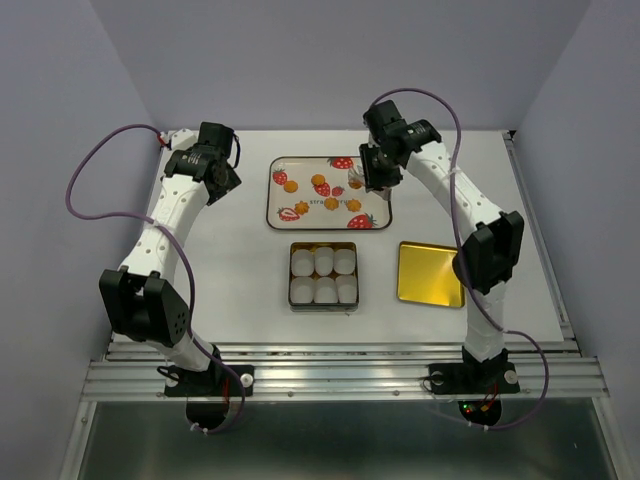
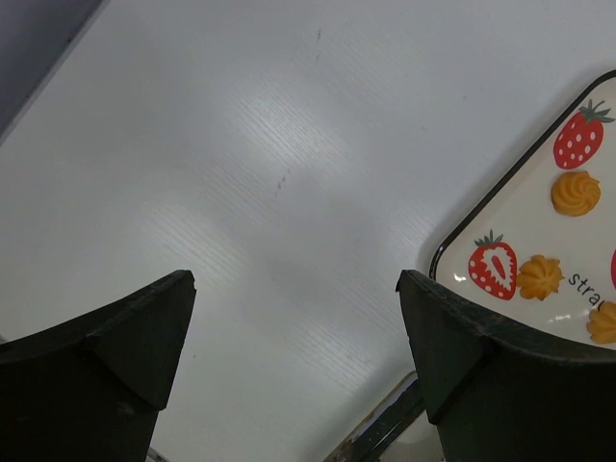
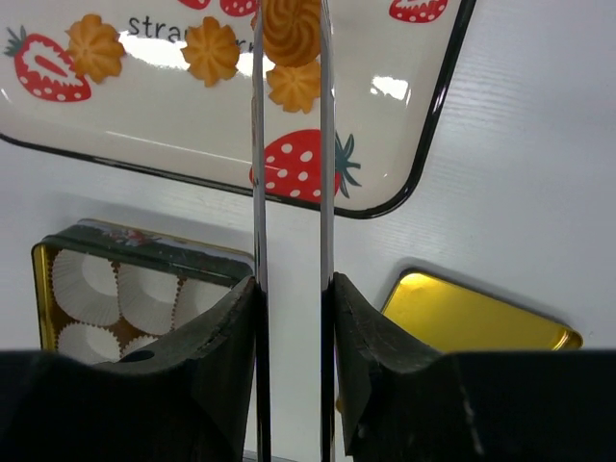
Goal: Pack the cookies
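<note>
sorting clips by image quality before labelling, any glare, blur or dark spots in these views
top external: sharp and evenly lit, with bright streaks on the metal rail; left wrist: broad soft sheen on the table, the left fingers dark and soft; right wrist: white glare patches on the tray, the right fingers blurred up close, the cookie at their tips crisp

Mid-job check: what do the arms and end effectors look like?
The left arm and right arm are white with black joint housings, each trailing a purple cable. The left end effector has broad black wedge fingers; the right end effector carries two long, thin, pale blades on black mounts.
</note>
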Controlling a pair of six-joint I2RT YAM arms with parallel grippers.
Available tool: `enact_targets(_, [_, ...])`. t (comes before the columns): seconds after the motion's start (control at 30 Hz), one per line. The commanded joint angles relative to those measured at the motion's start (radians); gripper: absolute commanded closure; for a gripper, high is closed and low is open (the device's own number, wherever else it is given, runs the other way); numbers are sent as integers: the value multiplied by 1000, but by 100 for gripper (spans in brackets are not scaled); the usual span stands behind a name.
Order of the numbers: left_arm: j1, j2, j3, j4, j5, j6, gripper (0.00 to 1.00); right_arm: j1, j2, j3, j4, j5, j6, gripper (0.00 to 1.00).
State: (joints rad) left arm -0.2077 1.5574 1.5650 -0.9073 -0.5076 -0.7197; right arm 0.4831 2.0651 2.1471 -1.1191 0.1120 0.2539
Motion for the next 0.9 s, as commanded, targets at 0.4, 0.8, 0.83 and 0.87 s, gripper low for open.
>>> enact_targets(0.4, [-6,39,76,1,-12,-7,1,86,-250,-88,-93,-92,13,62])
enact_targets(0.8, [-7,70,92,28,-31,-15,1,249,-414,-300,-22,-32,94,62])
enact_targets(0.83, [-7,70,84,34,-35,-15,1,261,-430,-309,-28,-25,100,62])
enact_targets(0.87, [-7,73,83,41,-39,-18,1,271,-439,-317,-30,-23,111,62])
